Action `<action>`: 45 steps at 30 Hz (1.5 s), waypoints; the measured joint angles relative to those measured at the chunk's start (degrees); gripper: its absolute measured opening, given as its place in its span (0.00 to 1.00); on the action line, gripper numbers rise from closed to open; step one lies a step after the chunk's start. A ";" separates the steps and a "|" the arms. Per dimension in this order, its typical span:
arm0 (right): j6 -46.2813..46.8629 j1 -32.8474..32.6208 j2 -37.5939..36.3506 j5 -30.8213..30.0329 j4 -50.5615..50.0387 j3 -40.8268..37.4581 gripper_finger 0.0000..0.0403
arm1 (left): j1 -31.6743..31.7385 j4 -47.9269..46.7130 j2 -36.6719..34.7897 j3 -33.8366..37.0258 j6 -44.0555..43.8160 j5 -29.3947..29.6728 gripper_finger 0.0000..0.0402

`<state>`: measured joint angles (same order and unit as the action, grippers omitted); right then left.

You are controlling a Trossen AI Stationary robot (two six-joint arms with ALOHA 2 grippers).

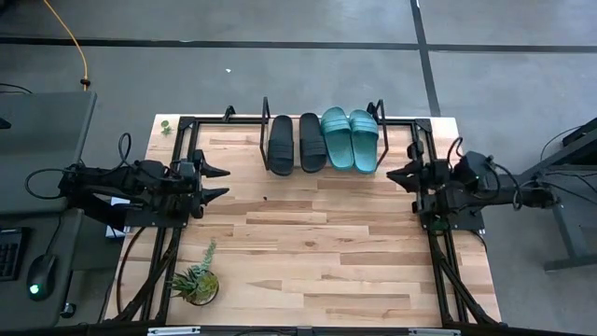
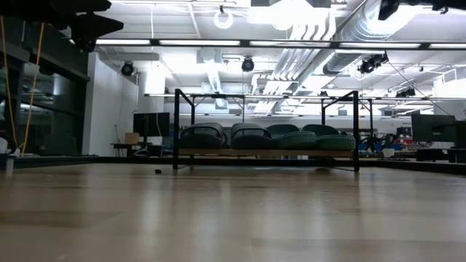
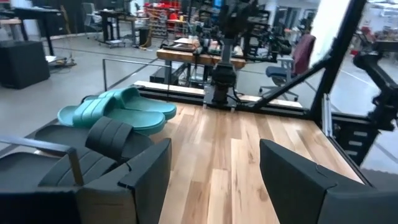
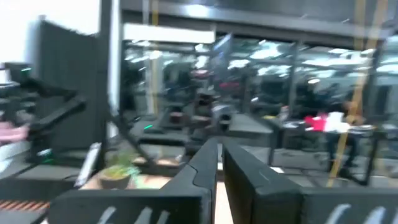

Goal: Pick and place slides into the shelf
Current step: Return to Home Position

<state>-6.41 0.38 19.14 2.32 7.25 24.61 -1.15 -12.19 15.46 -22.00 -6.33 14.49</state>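
Slides: two black slides (image 1: 297,143) and two green slides (image 1: 351,138) lie side by side on the shelf (image 2: 266,152), at the far edge of the desk (image 1: 317,243).
Left hand (image 1: 220,183): released, fingers apart and empty, at the desk's left side, nearer the black pair.
Right hand (image 1: 392,175): clenched on nothing, at the desk's right side, just beside the shelf's green end.
Main risk: a retreating arm that swings toward the shelf could clip a bracket or an outer slide. The right hand has the least room.
Second risk: the slides sit loose and touching, so one nudge would likely shift its neighbours or tip one off the board.
Lesser risk: the plant (image 1: 196,280) stands near the left arm's base, and a low sweep could topple it.
Safest: pull each arm straight back, away from the shelf.
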 joint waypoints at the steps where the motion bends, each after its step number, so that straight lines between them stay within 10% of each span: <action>1: -0.26 -0.02 -1.23 -1.61 1.38 -1.48 0.03 | 0.00 0.00 0.00 0.00 0.32 -0.56 0.56; 6: 1.35 0.00 -5.93 -10.94 3.00 -3.42 0.03 | 0.00 1.17 0.00 0.00 2.03 -1.00 0.56; 45: -0.40 0.00 -8.02 -9.39 5.98 -8.67 0.03 | 0.00 5.63 -15.08 11.49 6.06 0.73 0.56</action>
<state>-6.81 0.38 11.11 -7.07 13.23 15.95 -1.15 -6.55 0.38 -10.51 -0.27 15.22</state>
